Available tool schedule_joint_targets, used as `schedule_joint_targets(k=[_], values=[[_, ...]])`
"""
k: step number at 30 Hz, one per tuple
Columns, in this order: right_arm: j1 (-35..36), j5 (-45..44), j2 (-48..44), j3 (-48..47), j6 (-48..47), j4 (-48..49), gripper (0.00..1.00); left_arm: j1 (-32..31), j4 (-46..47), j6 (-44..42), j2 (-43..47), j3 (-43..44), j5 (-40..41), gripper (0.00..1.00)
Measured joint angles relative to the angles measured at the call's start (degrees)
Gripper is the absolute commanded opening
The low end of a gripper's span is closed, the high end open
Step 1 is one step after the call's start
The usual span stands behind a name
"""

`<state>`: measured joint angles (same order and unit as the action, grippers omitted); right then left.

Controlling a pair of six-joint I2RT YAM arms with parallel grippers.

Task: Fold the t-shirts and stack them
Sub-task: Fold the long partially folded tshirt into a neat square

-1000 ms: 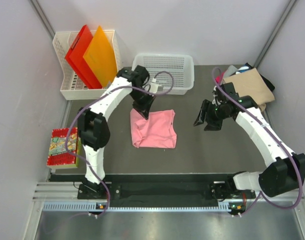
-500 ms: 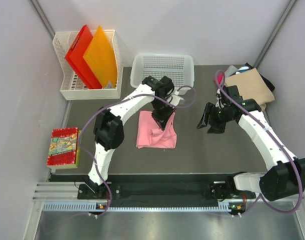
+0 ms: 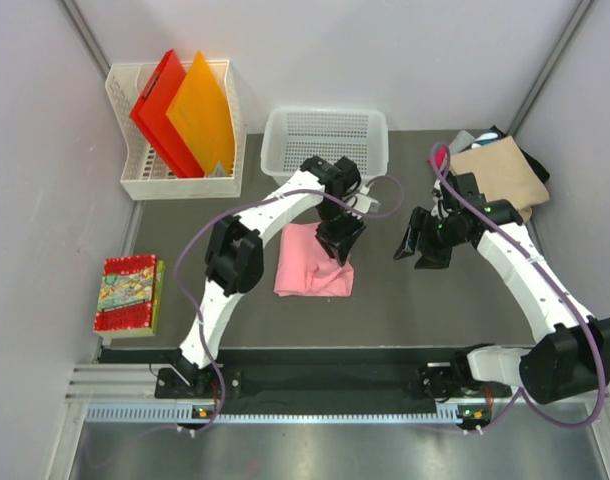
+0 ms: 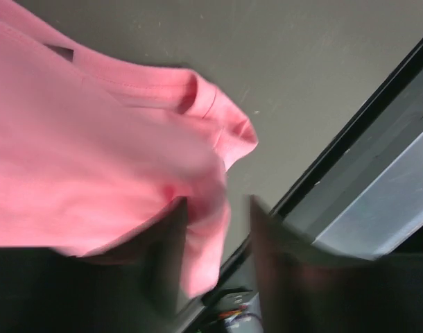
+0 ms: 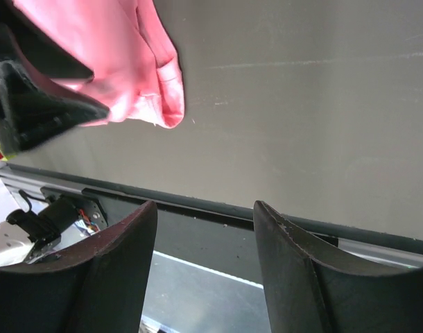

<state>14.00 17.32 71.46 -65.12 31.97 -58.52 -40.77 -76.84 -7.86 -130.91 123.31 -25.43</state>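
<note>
T-shirt (image 3: 303,270) corner hidden under left gripper (image 3: 336,247)

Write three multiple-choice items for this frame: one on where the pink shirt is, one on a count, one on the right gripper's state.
1. Where is the pink t-shirt?
A. Draped over a chair
B. Crumpled on the floor
C. On the table, just in front of the white basket

2. How many flat folders stand in the rack?
A. Two
B. One
C. Four

3. The right gripper is:
A. Shut on the pink t-shirt
B. Open, holding nothing
C. Shut, holding nothing

Answers:
1. C: the top view shows it lying on the dark surface, on the near side of the basket.
2. A: one red and one orange lean side by side.
3. B: its wrist view shows the fingers apart with only bare surface between them.
</note>
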Motion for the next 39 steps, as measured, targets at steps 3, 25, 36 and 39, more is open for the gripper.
schedule_joint_targets(k=[3,25,36,39], values=[[0.0,0.0,-0.11,0.0,0.0,-0.02,0.59,-0.15,0.04,0.24,-1.29,0.46,-0.7,0.77],[13.25,5.29,26.03,-7.85,5.62,12.48,0.61,22.01,9.68,-1.05,21.9,-30.67,-7.19,0.99],[18.91,13.49,34.69,-11.74,10.84,21.57,0.6,19.23,17.38,0.39,21.35,-31.28,-11.47,0.99],[19.96,15.8,35.56,-10.8,12.41,25.0,0.6,19.3,18.62,1.05,21.33,-31.28,-11.8,0.99]])
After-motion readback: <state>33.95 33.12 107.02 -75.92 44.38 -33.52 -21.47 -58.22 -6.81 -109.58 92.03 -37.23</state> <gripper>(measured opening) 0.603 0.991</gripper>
